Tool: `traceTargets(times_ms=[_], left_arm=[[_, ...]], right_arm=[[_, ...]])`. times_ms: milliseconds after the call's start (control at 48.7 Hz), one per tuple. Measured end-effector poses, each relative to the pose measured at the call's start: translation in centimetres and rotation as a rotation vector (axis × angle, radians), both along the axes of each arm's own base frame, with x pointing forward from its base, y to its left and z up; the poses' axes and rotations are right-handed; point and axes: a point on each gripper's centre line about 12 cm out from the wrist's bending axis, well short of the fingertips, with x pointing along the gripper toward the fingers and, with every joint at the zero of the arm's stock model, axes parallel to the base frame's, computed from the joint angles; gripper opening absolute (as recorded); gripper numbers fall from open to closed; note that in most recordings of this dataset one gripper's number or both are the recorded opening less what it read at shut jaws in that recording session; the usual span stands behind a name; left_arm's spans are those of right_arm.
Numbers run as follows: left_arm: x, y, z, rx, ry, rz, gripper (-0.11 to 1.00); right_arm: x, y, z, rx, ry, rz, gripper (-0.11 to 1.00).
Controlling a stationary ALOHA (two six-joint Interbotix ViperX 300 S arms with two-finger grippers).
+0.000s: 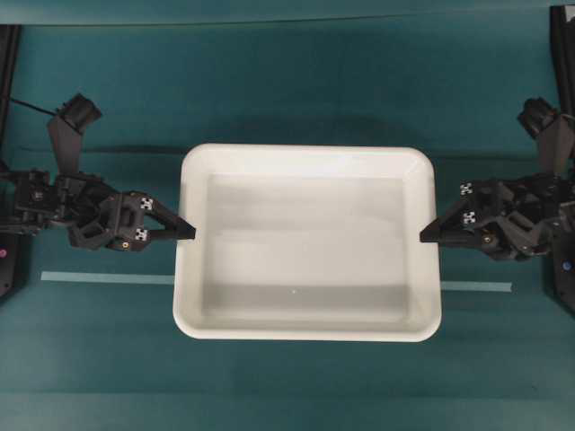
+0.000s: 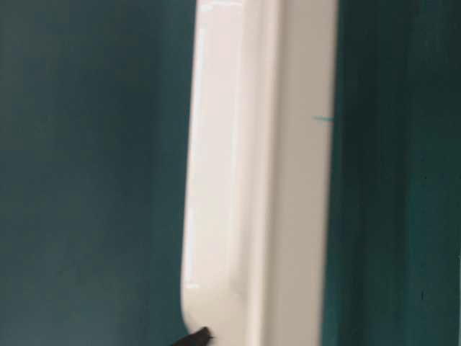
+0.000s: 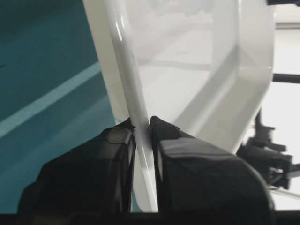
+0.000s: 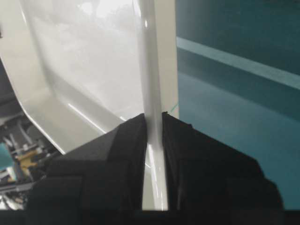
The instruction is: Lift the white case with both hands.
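Note:
The white case [image 1: 307, 319] is a large shallow tray in the middle of the overhead view, its flat inside bare. My left gripper [image 1: 186, 231] is shut on the case's left rim [image 3: 136, 89], the rolled edge pinched between its two black fingers [image 3: 117, 140]. My right gripper [image 1: 429, 234] is shut on the right rim [image 4: 152, 70] in the same way, one finger inside the wall and one outside. From table level the case [image 2: 288, 180] fills the picture as a blurred white band, with a black fingertip [image 2: 196, 336] at its lower edge.
The teal table cloth [image 1: 305, 108] surrounds the case on all sides. A pale tape line [image 1: 108, 278] runs across the table and passes under the case. Black arm frames [image 1: 9, 135] stand at the far left and far right edges.

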Motion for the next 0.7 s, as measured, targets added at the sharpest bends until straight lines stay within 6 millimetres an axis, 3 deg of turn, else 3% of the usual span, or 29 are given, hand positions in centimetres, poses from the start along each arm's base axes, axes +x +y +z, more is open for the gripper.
traceTargets(times_ms=[411,698], left_arm=[[-0.8,0.1,3.1,-0.06,-0.018,0.039,0.08],[-1.8,0.1,7.5,-0.069,-0.062,0.044,0.08]], right_arm=[[1.5,0.1,5.1,0.016,-0.044,0.016,0.1],[1.0,0.3,9.0,0.063,-0.098,0.005,0.1]])
